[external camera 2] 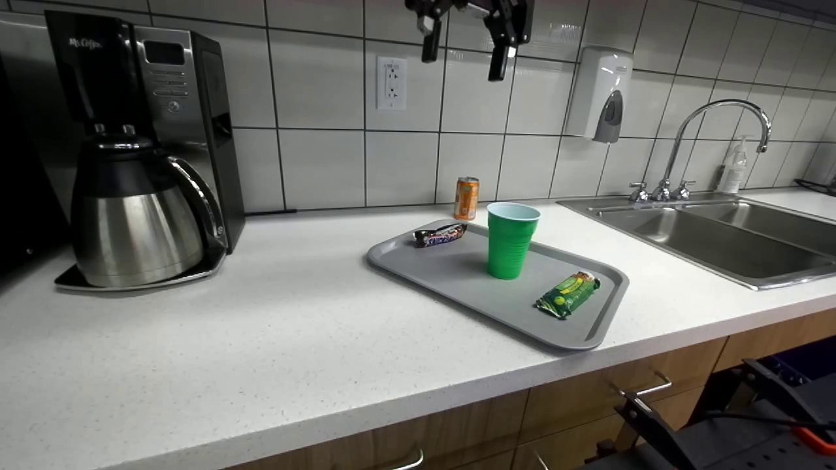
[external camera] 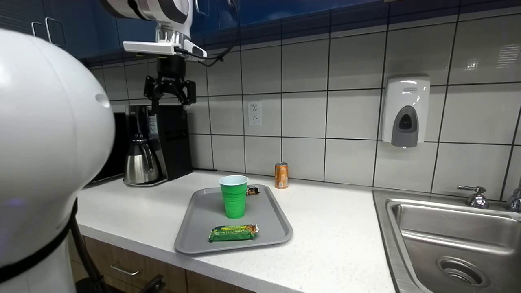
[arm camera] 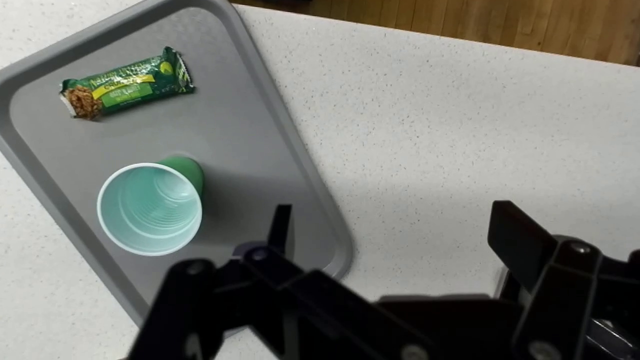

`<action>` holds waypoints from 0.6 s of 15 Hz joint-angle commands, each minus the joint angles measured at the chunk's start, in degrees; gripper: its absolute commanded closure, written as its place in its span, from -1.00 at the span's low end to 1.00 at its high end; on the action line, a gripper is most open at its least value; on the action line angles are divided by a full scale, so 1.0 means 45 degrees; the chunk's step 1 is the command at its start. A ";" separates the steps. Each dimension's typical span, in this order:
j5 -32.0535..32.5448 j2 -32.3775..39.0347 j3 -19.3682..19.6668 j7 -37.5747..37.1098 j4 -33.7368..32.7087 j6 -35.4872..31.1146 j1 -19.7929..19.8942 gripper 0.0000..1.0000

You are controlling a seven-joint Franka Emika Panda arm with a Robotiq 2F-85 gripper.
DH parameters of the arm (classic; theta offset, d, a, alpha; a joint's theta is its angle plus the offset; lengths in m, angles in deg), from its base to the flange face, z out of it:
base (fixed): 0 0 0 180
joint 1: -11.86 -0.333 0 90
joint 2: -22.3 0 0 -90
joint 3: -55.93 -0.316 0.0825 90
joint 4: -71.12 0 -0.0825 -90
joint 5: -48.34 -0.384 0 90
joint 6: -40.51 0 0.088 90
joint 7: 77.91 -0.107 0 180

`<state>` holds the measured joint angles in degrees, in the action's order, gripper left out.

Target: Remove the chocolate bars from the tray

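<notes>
A green-wrapped bar [external camera: 234, 232] [external camera 2: 568, 295] [arm camera: 127, 85] lies flat on the grey tray [external camera: 268, 213] [external camera 2: 450, 274] [arm camera: 235, 130], near the counter's front edge. A smaller dark-wrapped bar [external camera 2: 441, 235] lies at the tray's back end; in an exterior view it is partly hidden behind the cup [external camera: 252, 190], and it does not show in the wrist view. My gripper [external camera: 170, 106] [external camera 2: 464, 62] [arm camera: 390, 210] is open and empty, high above the counter. In the wrist view one finger overlaps the tray corner and the other is over bare counter.
A green cup [external camera: 234, 199] [external camera 2: 511, 241] [arm camera: 150, 210] with a white rim stands upright on the tray between the bars. An orange can [external camera: 281, 176] [external camera 2: 466, 199] stands behind the tray. A coffee maker [external camera: 175, 142] [external camera 2: 144, 222] and a sink [external camera: 384, 228] flank it. Cabinets hang above.
</notes>
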<state>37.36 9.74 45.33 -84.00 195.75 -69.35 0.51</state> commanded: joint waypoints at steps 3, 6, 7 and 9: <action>0.0314 0.0130 -0.0270 -0.0560 0.0172 -0.0933 0.0042 -1.00; 0.0527 0.0401 -0.0384 -0.0959 0.0270 -0.1521 0.0048 -1.00; 0.0572 0.0492 -0.0415 -0.1101 0.0327 -0.1749 0.0045 -1.00; 0.0825 0.0676 -0.0482 -0.1480 0.0432 -0.2207 0.0059 -1.00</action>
<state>38.85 11.90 44.25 -86.94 197.00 -76.18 0.51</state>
